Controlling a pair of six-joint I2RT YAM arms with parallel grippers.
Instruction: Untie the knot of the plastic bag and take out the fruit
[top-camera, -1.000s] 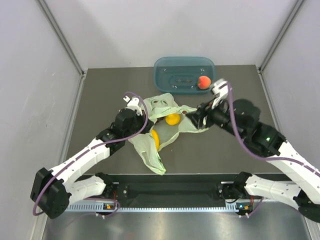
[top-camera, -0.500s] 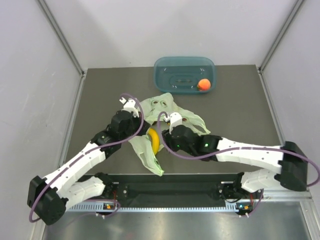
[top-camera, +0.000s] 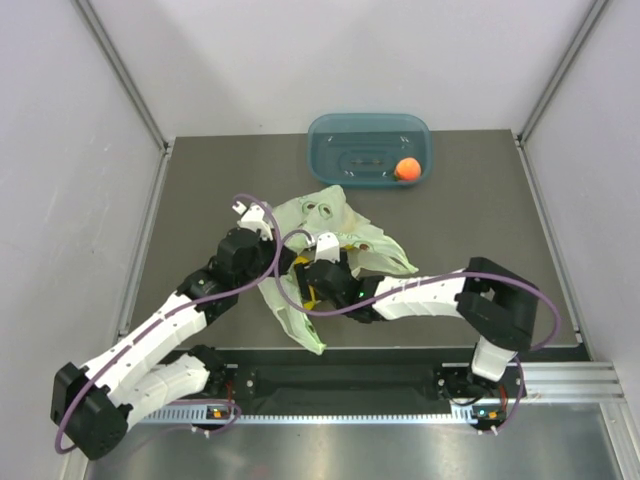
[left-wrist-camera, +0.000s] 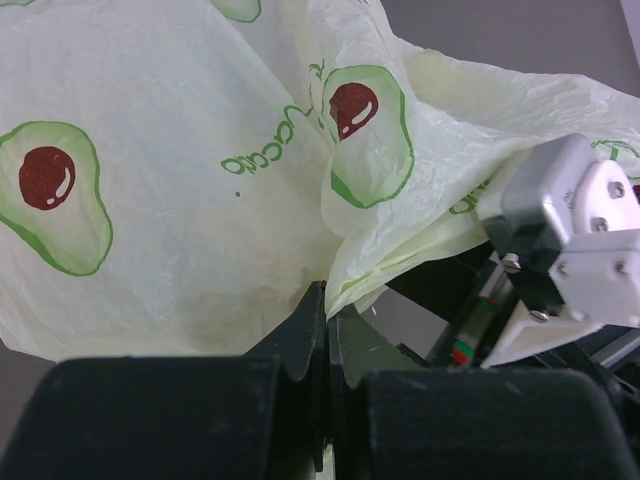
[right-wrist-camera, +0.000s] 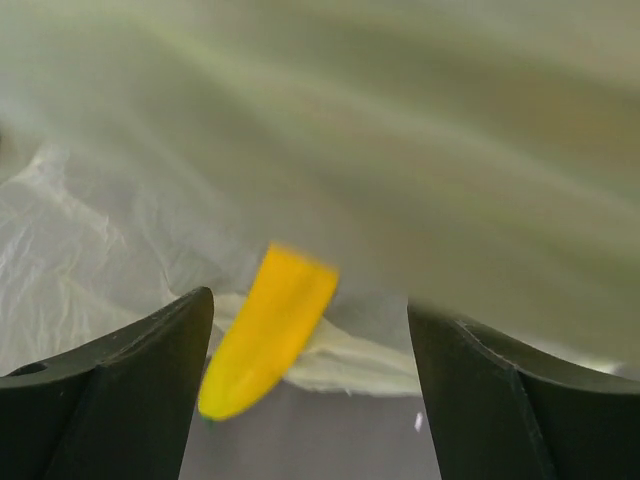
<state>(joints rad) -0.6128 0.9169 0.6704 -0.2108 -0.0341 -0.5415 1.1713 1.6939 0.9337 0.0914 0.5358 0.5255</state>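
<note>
The pale green plastic bag with avocado prints lies mid-table, its mouth lifted. My left gripper is shut on the plastic bag's film, the jaws pinching an edge. My right gripper reaches into the bag's mouth. It is open, with the yellow banana lying between its fingers, untouched, under the bag's film. A bit of banana shows in the top view. An orange-red peach sits in the teal tub. The knot and the other fruits are hidden.
The teal tub stands at the table's far edge, right of centre. The right arm's white wrist is close beside my left gripper. Grey walls stand on both sides, and a metal rail runs along the near edge.
My right arm has swung left from beside the tub and down into the bag's mouth. The yellow round fruit seen earlier is now covered. My left gripper keeps its hold on the bag.
</note>
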